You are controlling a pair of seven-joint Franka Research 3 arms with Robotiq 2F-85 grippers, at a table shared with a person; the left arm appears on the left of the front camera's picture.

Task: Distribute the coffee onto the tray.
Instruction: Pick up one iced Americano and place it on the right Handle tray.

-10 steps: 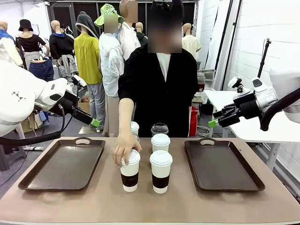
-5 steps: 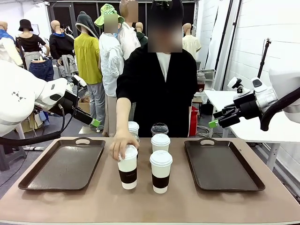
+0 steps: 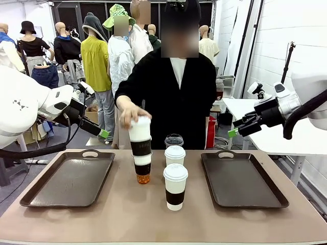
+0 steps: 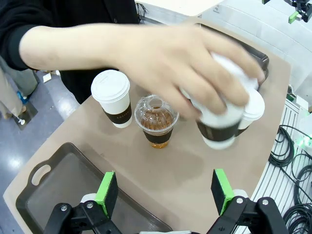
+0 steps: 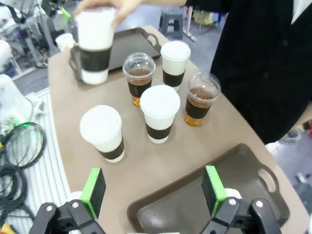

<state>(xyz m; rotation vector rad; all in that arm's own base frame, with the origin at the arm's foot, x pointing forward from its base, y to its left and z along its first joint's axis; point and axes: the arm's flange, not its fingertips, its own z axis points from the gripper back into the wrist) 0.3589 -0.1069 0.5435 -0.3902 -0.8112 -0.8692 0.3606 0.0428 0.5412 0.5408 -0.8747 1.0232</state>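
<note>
Currently the person's hand (image 3: 130,113) holds one white sleeved cup (image 3: 139,135) in the air above the table (image 3: 102,224), between the left tray (image 3: 66,178) and the right tray (image 3: 242,178). Five other cups (image 5: 160,114) stand on the table there. Left jaws and right jaws are both apart, holding nothing.

A lab: coiled cables (image 4: 293,146), bare white block wall (image 3: 286,30).

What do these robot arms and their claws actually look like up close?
Both arms are bulky, rounded white shells: the left arm and the right arm, each with a looping black cable running along it. The left gripper and right gripper are black and two-fingered, with bright green pads on the fingertips.
</note>
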